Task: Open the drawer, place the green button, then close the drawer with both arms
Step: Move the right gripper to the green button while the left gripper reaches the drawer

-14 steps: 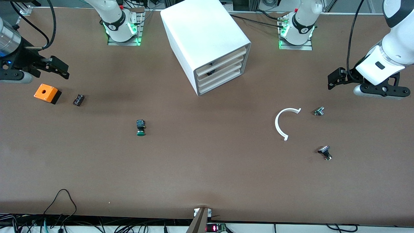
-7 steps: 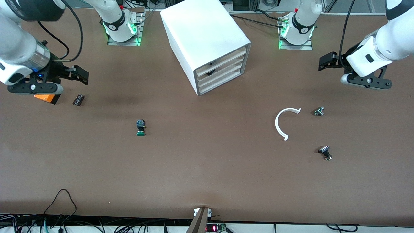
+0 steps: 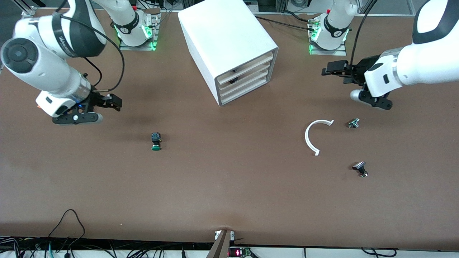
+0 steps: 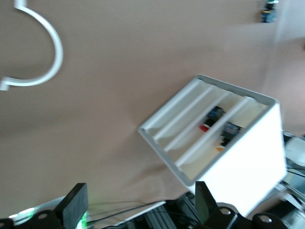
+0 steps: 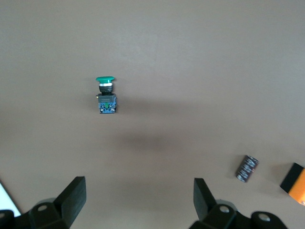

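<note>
The table (image 3: 229,193) has a matt brown, faintly mottled covering. The cabinet (image 3: 222,36) looks like smooth white plastic, its drawer (image 3: 247,68) fronts pale and wood-like. The button (image 3: 156,141) has a glossy green plastic cap. The arms (image 3: 43,68) wear glossy white shells.

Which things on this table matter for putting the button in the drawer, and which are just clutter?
For the job:
green push button
white drawer cabinet
left end effector, open
right end effector, open

Lying about:
white C-shaped ring
two small knobbed parts
black cylinder
orange box
</note>
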`<state>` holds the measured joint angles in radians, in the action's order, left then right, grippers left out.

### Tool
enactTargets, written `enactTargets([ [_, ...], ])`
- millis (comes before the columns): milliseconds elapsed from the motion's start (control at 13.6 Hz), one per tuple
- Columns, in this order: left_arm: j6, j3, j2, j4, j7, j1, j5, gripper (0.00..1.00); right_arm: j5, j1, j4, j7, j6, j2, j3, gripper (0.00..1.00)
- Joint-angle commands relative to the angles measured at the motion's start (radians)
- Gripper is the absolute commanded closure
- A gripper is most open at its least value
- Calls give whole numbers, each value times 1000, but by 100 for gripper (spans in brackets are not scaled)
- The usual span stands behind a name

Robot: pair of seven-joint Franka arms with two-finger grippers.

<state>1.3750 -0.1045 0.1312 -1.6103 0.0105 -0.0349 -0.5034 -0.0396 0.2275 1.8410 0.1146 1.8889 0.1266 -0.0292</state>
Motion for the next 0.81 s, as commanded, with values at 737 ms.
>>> enactTargets([
  [737,74,5,349,-137,-608,9,-585,4,66,27,96,11,350,198,34,0],
])
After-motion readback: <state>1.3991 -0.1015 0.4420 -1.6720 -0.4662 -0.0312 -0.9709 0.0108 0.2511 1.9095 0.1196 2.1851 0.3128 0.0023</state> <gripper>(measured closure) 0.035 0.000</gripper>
